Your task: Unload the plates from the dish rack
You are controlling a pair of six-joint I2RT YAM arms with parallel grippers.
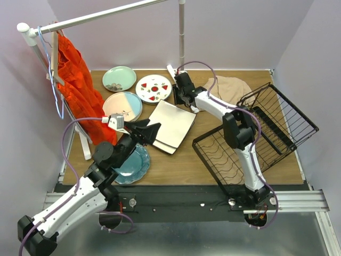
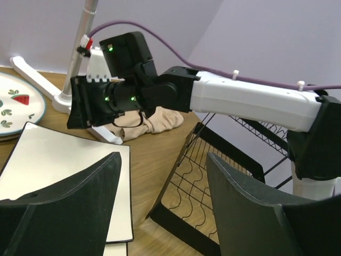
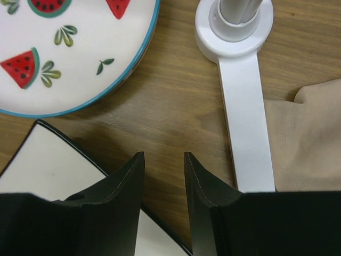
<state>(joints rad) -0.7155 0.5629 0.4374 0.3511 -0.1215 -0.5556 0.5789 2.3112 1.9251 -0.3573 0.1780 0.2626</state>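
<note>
Wooden table [image 1: 181, 160], pale lilac walls. Plates lie flat on the wood, left of the dish rack [image 1: 269, 125]: pale green plate [image 1: 119, 78], watermelon plate [image 1: 153, 88], pink-and-blue plate [image 1: 122, 105], teal scalloped plate [image 1: 136, 160] partly under the left arm, and two stacked square plates [image 1: 171, 125] nearest the rack. Left gripper [image 2: 162, 160] hovers at the stack's near-left edge, jaws wide, holding nothing. Right gripper [image 3: 163, 157] sits low over bare wood between the watermelon plate, the stack and the clothes rail foot [image 3: 242, 106], jaws narrow, empty. Beige cloth [image 3: 309, 138] touches that foot.
</note>
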